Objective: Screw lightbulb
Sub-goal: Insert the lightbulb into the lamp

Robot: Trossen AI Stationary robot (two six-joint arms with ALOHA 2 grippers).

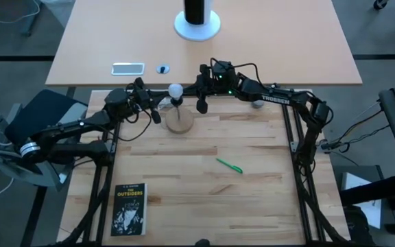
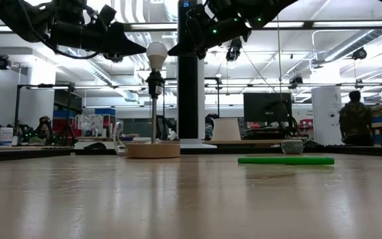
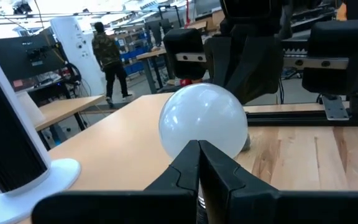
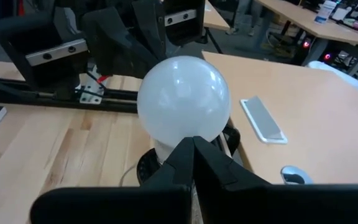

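Lightbulb (image 1: 175,90) stands upright in socket on thin stem above round wooden base (image 1: 180,122), at far edge of table (image 1: 252,206). Left gripper (image 1: 158,103) sits just beside bulb on its left, fingers pressed together, holding nothing. Right gripper (image 1: 201,90) sits just beside bulb on other side, also closed and empty. I judge bulb is seated; whether fully tight, I cannot tell. Next move needs one gripper opened around globe, then gentle twist, so lamp does not tip.

From my left wrist camera the lightbulb (image 3: 202,121) hides its own base behind my closed fingers (image 3: 199,163). I can't read the small round thing (image 1: 162,68) beside the flat silver slab (image 1: 127,68).
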